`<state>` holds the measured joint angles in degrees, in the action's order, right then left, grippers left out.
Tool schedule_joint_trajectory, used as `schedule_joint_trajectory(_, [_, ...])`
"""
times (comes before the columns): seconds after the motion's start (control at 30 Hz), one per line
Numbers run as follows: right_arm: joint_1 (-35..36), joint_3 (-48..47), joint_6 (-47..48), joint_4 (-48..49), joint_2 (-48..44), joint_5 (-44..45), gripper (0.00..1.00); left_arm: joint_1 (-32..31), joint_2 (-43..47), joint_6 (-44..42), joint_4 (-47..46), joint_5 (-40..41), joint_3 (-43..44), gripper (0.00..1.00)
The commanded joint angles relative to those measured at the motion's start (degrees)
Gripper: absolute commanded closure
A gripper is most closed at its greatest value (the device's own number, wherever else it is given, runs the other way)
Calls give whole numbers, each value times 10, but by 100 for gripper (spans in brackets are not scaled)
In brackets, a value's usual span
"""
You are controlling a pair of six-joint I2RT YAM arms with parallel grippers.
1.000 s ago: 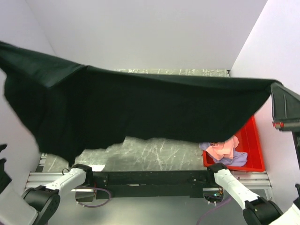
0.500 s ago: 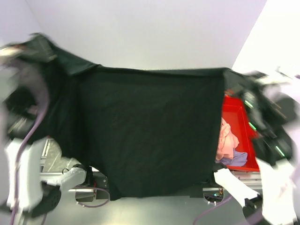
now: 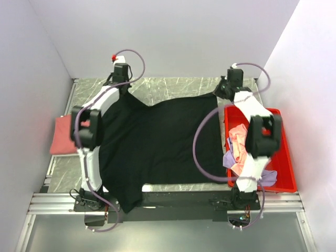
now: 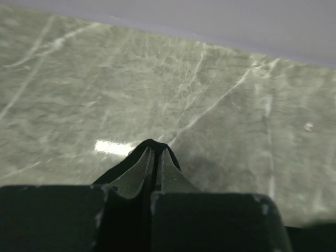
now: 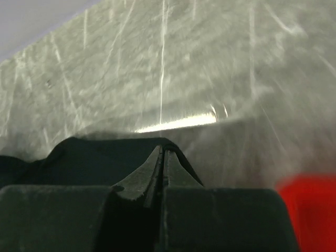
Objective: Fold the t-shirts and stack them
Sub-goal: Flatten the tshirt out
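From the top external view, the black t-shirt (image 3: 157, 142) lies spread flat over most of the table (image 3: 178, 85). Its long axis runs from left to right. Its far edge is stretched left to right between the two arms, and a near-left flap hangs over the near edge of the table. Which end is the neck cannot be told. The left gripper (image 3: 126, 86) sits at the shirt's far-left corner and the right gripper (image 3: 222, 90) at its far-right corner, both low at the cloth. A salmon-red t-shirt (image 3: 62, 135) lies flat at the left edge of the table, just beside the left arm. To the right of the black shirt stands a red bin (image 3: 283, 152), with a crumpled pink t-shirt (image 3: 239, 137) and a lavender t-shirt (image 3: 230, 159) in it, partly behind the right arm.

In the left wrist view, the left gripper (image 4: 154, 168) has its jaws pressed together on a fold of the black t-shirt (image 4: 118, 172), which peaks just past the fingertips. The veined grey table (image 4: 210, 89) stretches beyond, up to a pale wall (image 4: 210, 21).

In the right wrist view, the right gripper (image 5: 163, 163) likewise pinches the black t-shirt (image 5: 89, 157), whose cloth spreads to the left of the fingers. The table (image 5: 157, 63) lies beyond, and the red bin (image 5: 310, 210) shows as a blur at the lower right.
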<state>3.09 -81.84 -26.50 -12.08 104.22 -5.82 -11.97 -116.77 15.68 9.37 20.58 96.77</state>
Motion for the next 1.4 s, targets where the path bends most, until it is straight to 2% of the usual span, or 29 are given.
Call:
schedule_joint_trajectory(0.0, [-5,-124,15,17,79,-61,100,16,-43,-14,-22,-6,112,99])
schedule_joint_trajectory(0.13, [-4,-203,23,-15,169,-51,100,27,-124,6,-12,-9,171,99])
schedule_joint_trajectory(0.33, [-11,-270,32,-44,218,-46,100,35,-137,30,-42,-31,160,99])
schedule_joint_trajectory(0.5, [-12,-273,42,-54,214,-52,100,36,-108,36,-53,-21,126,99])
schedule_joint_trajectory(0.73, [-26,-271,54,-87,190,-9,100,35,-68,52,-86,-77,70,99])
schedule_joint_trajectory(0.8, [-43,-275,51,-94,193,-16,100,36,-79,50,-89,-99,82,100])
schedule_joint_trajectory(0.97, [-56,-273,51,-89,202,-30,100,35,-170,45,-89,-135,182,100])
schedule_joint_trajectory(1.13, [-67,-319,60,-113,232,-31,100,35,-268,44,-61,-108,307,100])
schedule_joint_trajectory(1.23, [-68,-344,66,-124,249,-36,100,35,-284,38,-62,-96,326,100])
schedule_joint_trajectory(1.37, [-67,-346,65,-124,251,-47,100,35,-252,45,-83,-99,279,100])
